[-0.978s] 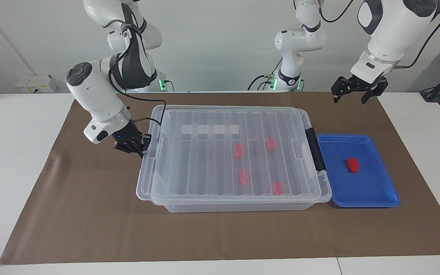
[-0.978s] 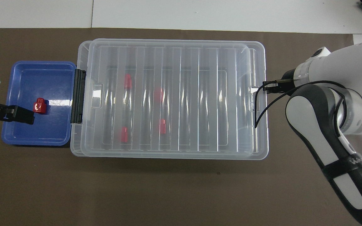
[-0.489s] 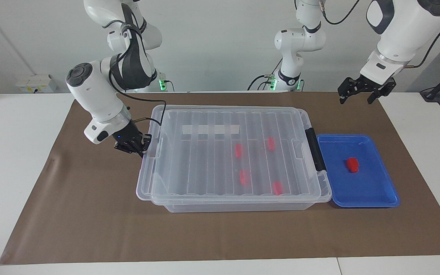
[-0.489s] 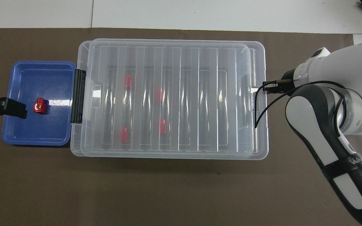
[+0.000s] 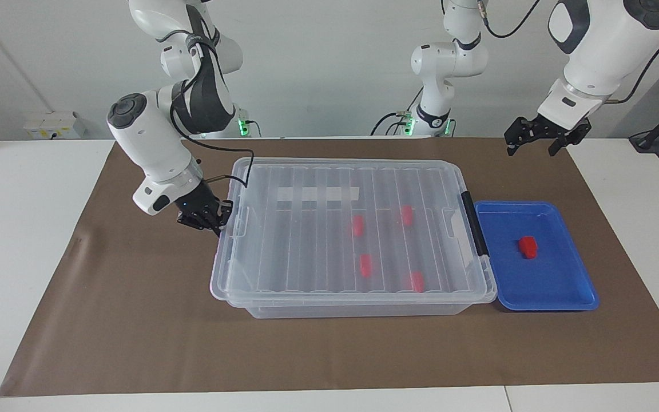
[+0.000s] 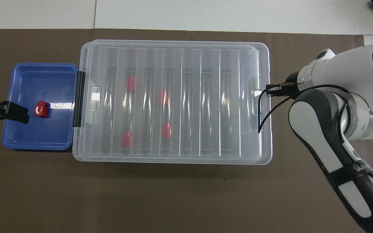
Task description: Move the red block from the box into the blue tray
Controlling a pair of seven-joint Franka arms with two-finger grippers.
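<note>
Red block [image 5: 527, 246]: lies in blue tray [image 5: 570, 286], right of frame. Box [image 5: 261, 309]: centre, lid on, four red blocks inside. Right end effector [image 5: 222, 220]: closed, at lid's left edge. Left end effector [image 5: 541, 136]: open, raised, upper right.

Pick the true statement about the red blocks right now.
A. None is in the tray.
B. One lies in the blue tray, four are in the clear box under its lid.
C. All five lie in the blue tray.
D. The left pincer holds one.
B: one red block lies in the blue tray; four show through the box lid.
</note>
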